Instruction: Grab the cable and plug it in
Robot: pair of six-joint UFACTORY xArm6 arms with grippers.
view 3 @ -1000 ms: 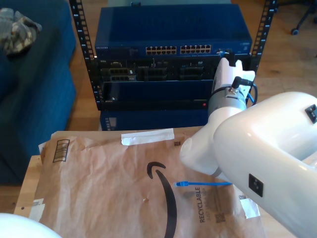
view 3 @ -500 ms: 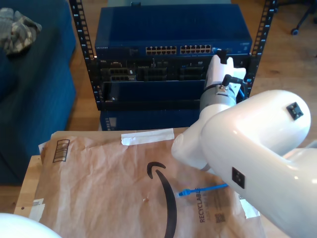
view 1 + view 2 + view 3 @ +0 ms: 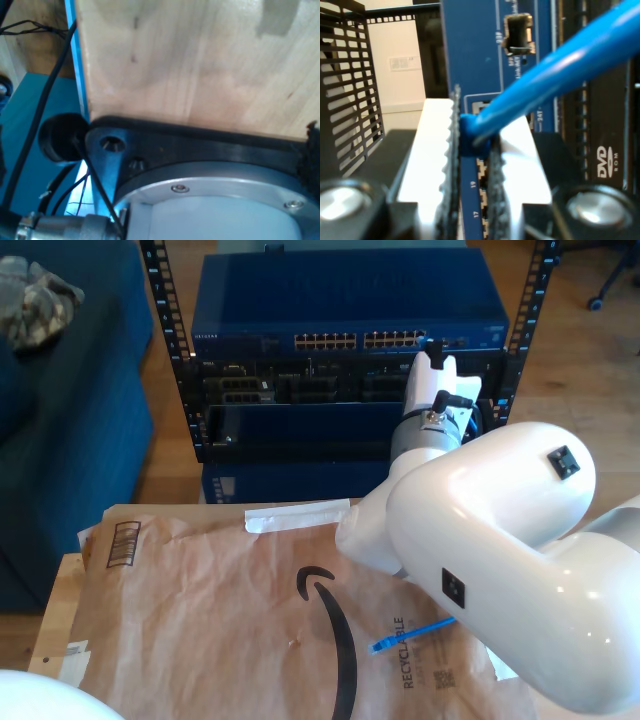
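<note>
My second gripper (image 3: 472, 125) is shut on the moulded plug at one end of the bright blue cable (image 3: 560, 70). Its white ribbed fingers (image 3: 432, 150) pinch the plug from both sides. It sits just in front of the blue network switch (image 3: 470, 50), near the ports marked 17 and 19. In the exterior view the second gripper (image 3: 432, 358) is at the right end of the switch's port row (image 3: 360, 340). The cable's free end (image 3: 385, 645) lies on the brown paper, and the white arm hides the stretch in between.
Black rack units (image 3: 300, 385) sit under the switch between perforated rails (image 3: 165, 330). A brown paper mailer (image 3: 220, 610) covers the table. A blue sofa (image 3: 70, 420) stands at the exterior view's left. The first wrist view holds a wooden board (image 3: 200, 60), a black plate (image 3: 200, 145) and dark wires.
The second arm has swung toward the exterior view's left along the port row. The cable's free end has slid down the paper and now lies tilted.
</note>
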